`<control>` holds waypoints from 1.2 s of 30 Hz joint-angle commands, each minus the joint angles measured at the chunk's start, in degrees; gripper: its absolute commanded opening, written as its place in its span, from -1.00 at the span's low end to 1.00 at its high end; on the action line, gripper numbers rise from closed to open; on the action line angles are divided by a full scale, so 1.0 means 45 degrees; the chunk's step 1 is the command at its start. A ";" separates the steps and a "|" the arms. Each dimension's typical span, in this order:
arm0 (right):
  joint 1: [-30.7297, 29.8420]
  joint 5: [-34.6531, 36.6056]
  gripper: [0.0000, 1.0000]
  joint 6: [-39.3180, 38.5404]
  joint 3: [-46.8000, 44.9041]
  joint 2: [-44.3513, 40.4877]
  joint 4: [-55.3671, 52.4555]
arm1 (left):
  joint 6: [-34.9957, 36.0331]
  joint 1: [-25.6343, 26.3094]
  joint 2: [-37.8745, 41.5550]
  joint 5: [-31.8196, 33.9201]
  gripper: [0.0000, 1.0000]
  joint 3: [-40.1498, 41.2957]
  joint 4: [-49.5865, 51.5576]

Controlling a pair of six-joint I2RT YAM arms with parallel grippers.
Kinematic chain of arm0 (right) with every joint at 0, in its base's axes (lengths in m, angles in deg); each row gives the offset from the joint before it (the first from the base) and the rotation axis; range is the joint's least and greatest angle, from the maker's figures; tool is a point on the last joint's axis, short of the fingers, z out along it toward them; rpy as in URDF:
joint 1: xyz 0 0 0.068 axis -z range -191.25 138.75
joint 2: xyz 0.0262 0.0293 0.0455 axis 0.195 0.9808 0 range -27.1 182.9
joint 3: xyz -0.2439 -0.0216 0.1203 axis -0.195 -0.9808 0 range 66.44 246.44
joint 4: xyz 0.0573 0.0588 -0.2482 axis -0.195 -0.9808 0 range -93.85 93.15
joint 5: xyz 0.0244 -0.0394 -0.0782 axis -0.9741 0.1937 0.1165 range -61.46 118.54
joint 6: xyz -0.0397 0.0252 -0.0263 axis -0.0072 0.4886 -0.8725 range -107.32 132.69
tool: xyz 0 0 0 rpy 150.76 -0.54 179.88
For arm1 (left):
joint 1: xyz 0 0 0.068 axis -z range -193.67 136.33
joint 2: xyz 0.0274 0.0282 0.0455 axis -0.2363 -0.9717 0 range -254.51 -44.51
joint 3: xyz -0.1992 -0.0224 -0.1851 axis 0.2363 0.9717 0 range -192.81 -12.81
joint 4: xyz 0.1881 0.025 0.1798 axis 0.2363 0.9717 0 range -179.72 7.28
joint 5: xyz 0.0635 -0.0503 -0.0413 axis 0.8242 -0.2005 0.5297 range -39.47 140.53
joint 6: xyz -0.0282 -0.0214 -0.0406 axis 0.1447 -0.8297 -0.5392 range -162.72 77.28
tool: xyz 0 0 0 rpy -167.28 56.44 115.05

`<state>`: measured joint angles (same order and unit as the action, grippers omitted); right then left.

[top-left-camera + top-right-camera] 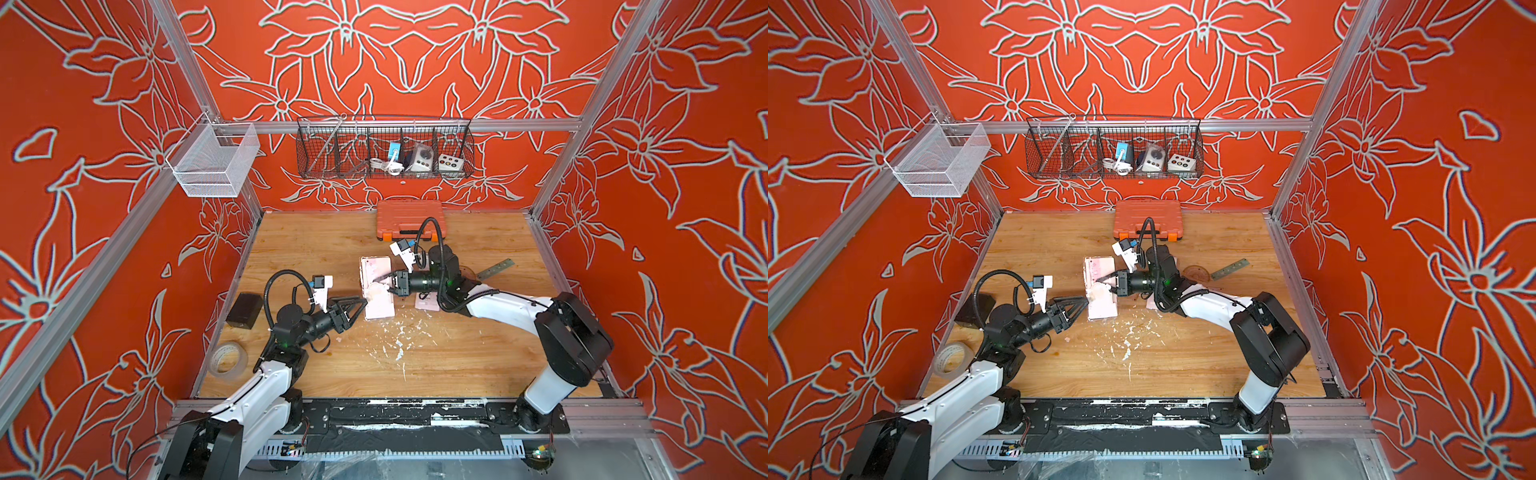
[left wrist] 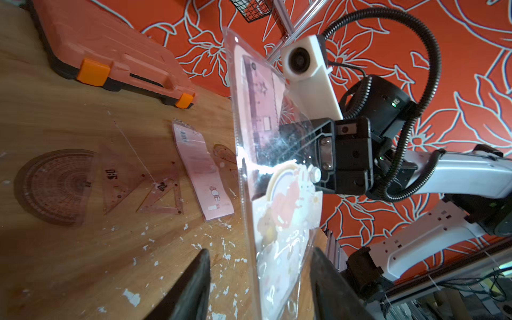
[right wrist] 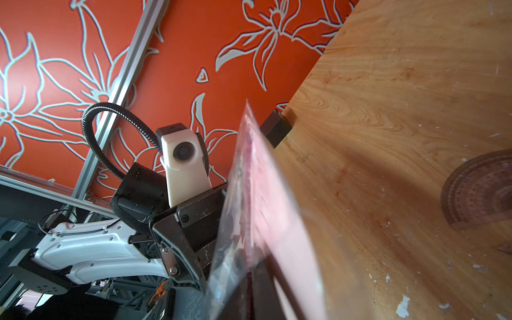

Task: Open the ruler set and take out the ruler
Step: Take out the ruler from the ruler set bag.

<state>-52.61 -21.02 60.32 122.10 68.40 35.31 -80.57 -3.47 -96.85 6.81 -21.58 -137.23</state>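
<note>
Pouch [image 1: 376, 286] with ruler [image 2: 260, 105] inside: lifted off desk [image 1: 457, 365], above its centre, long axis running near edge to far edge.
Right gripper [image 1: 384, 282]: clamped on pouch at mid-length; arm reaches in from right edge, wrist level.
Left gripper [image 1: 365, 302]: jaws half apart, straddling pouch's near end, no grip.
Left arm nearer that end.
</note>
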 commanded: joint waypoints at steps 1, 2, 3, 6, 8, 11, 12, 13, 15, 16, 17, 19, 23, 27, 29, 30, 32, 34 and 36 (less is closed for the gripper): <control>0.0012 -0.0748 -1.00 0.0420 0.0366 -0.0267 0.0456 | 0.0707 0.0356 0.0187 -0.0151 0.08 -0.0205 -0.0359; 0.0012 -0.0828 -1.00 0.0604 0.0322 -0.0266 0.0702 | 0.0832 0.0426 0.0151 -0.0044 0.07 -0.0248 -0.0243; 0.0007 -0.0892 -1.00 0.0799 0.0255 -0.0274 0.0950 | 0.0899 0.0448 0.0053 -0.0029 0.04 -0.0293 -0.0221; 0.0012 -0.0988 -1.00 0.0877 0.0131 -0.0380 0.1074 | 0.0943 0.0449 -0.0240 -0.0049 -0.20 -0.0334 -0.0565; 0.0012 -0.0966 -1.00 0.0842 0.0065 -0.0492 0.1041 | 0.0983 0.0468 -0.0394 -0.0049 -0.50 -0.0396 -0.0658; -0.0007 -0.0777 -1.00 0.0409 0.0067 -0.0552 0.0496 | 0.1127 0.0524 -0.0468 -0.0039 -0.91 -0.0482 -0.0664; -0.0004 -0.0729 -1.00 0.0167 0.0128 -0.0572 0.0179 | 0.1174 0.0545 -0.0479 -0.0015 -1.00 -0.0512 -0.0591; 0.0011 -0.0626 -1.00 -0.0002 0.0141 -0.0579 -0.0028 | 0.1215 0.0561 -0.0448 0.0007 -1.00 -0.0530 -0.0494; 0.0012 -0.0504 -1.00 -0.0308 0.0242 -0.0648 -0.0466 | 0.1317 0.0576 -0.0421 0.0062 -1.00 -0.0549 -0.0358; 0.0012 -0.0388 -1.00 -0.0540 0.0342 -0.0691 -0.0879 | 0.1383 0.0583 -0.0373 0.0184 -1.00 -0.0535 -0.0213; 0.0012 -0.0307 -1.00 -0.0748 0.0428 -0.0760 -0.1252 | 0.1408 0.0571 -0.0329 0.0321 -1.00 -0.0516 -0.0097; 0.0012 -0.0163 -1.00 -0.1052 0.0479 -0.0903 -0.1565 | 0.1538 0.0586 -0.0265 0.0400 -1.00 -0.0527 0.0031; 0.0173 0.0532 -1.00 -0.2410 0.0900 -0.1386 -0.3736 | 0.1614 0.0570 -0.0174 0.1226 -1.00 -0.0452 0.0389; 0.0488 0.1174 -1.00 -0.3386 0.0954 -0.2037 -0.5326 | 0.1643 0.0475 0.0134 0.2616 -1.00 -0.0377 0.1174; 0.0624 0.1332 -1.00 -0.3547 0.0877 -0.2183 -0.5719 | 0.1580 0.0360 0.0286 0.3017 -1.00 -0.0416 0.1426; 0.0693 0.1331 -1.00 -0.3555 0.0826 -0.2215 -0.5824 | 0.1470 0.0270 0.0386 0.3308 -1.00 -0.0395 0.1473; 0.0895 0.1390 -1.00 -0.3487 0.0677 -0.2358 -0.5912 | 0.1391 0.0097 0.0678 0.4167 -1.00 -0.0518 0.2377; 0.1025 0.1649 -1.00 -0.3347 0.0409 -0.2566 -0.5698 | 0.1369 -0.0237 0.0938 0.4775 -1.00 -0.0658 0.3250; 0.1067 0.1899 -1.00 -0.3395 0.0396 -0.2589 -0.5867 | 0.1604 -0.0495 0.1097 0.5849 -1.00 -0.1147 0.4931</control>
<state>-48.11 -14.70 46.44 124.48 58.52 10.68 -74.34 -4.30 -93.18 24.99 -23.46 -124.40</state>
